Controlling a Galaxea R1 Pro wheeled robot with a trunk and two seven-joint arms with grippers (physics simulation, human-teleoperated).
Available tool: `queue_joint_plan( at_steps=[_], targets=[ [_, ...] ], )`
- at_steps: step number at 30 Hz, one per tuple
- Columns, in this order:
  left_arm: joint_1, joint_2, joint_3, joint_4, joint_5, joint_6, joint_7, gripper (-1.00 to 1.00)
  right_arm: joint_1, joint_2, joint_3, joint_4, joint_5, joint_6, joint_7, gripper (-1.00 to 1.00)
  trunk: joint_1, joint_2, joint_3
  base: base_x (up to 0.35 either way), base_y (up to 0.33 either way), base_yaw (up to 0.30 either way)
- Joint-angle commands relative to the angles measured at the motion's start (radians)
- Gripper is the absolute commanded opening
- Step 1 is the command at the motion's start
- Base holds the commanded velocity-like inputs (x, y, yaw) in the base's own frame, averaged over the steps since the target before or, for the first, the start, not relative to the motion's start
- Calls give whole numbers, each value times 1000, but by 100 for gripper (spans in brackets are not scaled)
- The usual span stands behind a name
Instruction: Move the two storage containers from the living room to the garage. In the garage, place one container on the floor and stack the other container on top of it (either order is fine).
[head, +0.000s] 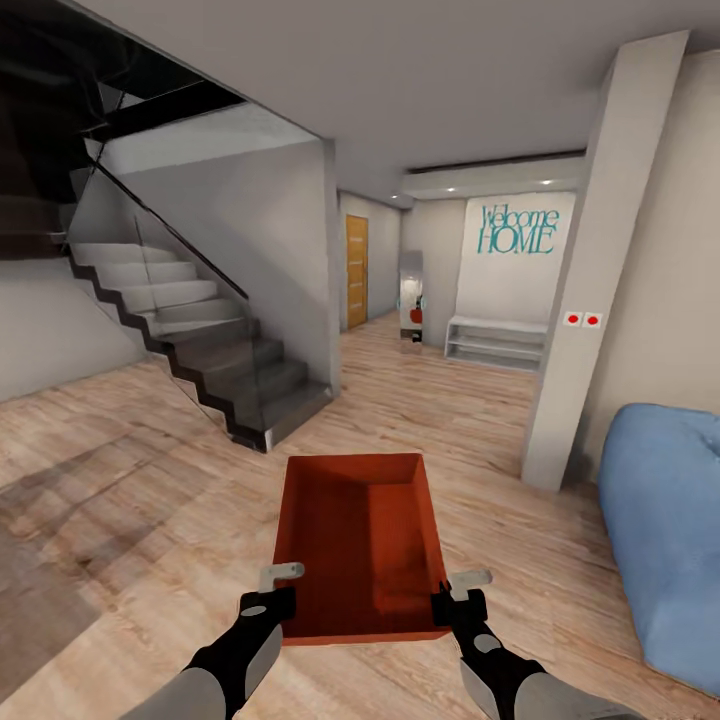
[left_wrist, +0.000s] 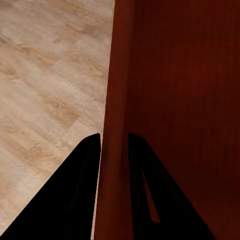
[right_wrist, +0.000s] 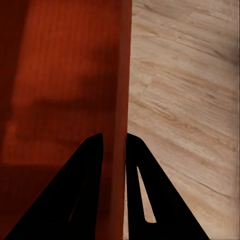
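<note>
One orange-red storage container (head: 360, 545) hangs in front of the robot above the pale wood-plank floor (head: 120, 500), carried between both arms with its open top facing up and its inside bare. The left pincer (head: 275, 592) clamps the container's left wall near the corner closest to the robot, and the right pincer (head: 460, 595) clamps the right wall at the matching corner — the bin stretches away from both toward the hallway. In the left wrist view the two dark fingers (left_wrist: 75, 195) straddle the thin red wall (left_wrist: 112, 100), one inside the bin and one outside over the planks; the right wrist view shows the same hold on the opposite wall (right_wrist: 121, 75). Ahead stand a staircase (head: 190, 340) at left, a white pillar (head: 600, 260) and a blue beanbag (head: 665, 530) at right, and a far wall lettered "Welcome HOME" (head: 517, 230).
</note>
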Motion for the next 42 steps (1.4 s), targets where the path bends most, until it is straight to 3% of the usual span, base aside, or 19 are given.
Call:
queue_joint_plan(
  at_steps=[1, 16, 42],
  targets=[
    [0, 7, 6, -3, -9, 6, 11, -100, -1, -1, -36, 1, -12, -4, -17, -100, 1, -1, -1, 321, 0, -283],
    [0, 7, 5, -3, -8, 5, 11, -100, -1, -1, -35, 1, -12, -4, -17, -100, 1, -1, -1, 321, 0, -273],
    [0, 6, 7, 6, -8, 6, 11, -100, -1, 0, -35, 0, -12, -4, -17, -100, 1, -1, -1, 322, 0, -10]
  ],
)
